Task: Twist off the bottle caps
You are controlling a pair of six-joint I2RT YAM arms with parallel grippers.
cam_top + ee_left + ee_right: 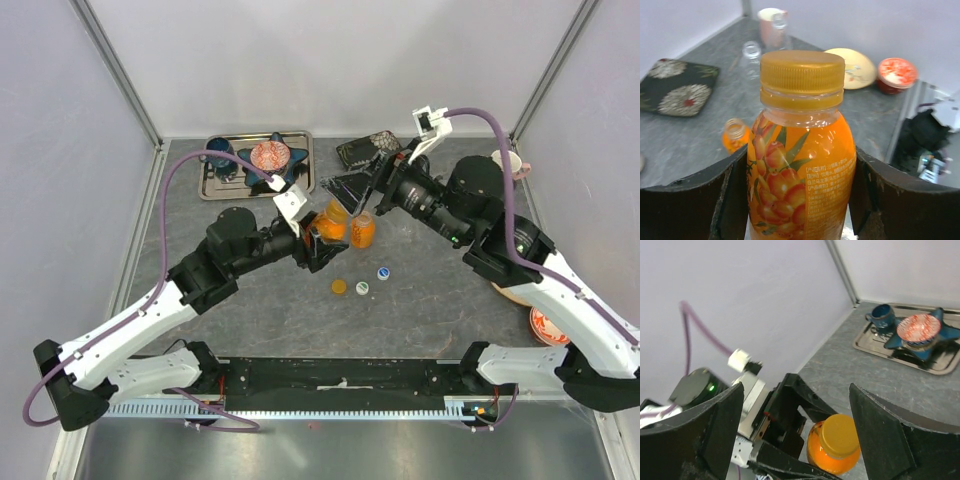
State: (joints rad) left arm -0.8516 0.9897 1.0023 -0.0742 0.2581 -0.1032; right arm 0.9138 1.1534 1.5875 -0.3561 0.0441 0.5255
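**A:** Which step is in hand?

**B:** By the look of it, the last of four caps. The left gripper (800, 210) is pinched on the body of the held bottle (802, 165), upright over the middle of the table. Its orange cap (802, 72) is screwed on. The right gripper (797, 400) hangs over that cap, jaws spread wide, gripping nothing.

**A:** What does the next move call for?

**B:** Probably the right jaws lowering around the cap, closing squarely on its ribbed side, then twisting while the left holds firm.

**A:** Where are the other caps?

**B:** They lie loose and close together, on the near-edge side of the bottles: a loose orange cap (340, 286), a green-and-white cap (362, 288) and a blue-and-white cap (383, 272).

**A:** And the containers?

**B:** The held bottle is full of orange drink. A second orange bottle (362, 230) stands uncapped just beside it, also holding drink. Two clear bottles (751, 50) toward the far right corner are uncapped and look empty. A metal tray (303, 145) by the far edge, left of centre, carries a blue mug (220, 158) and a star-shaped dish (297, 156) with a red-patterned bowl (270, 155) in it. Whether these hold anything, I cannot tell.
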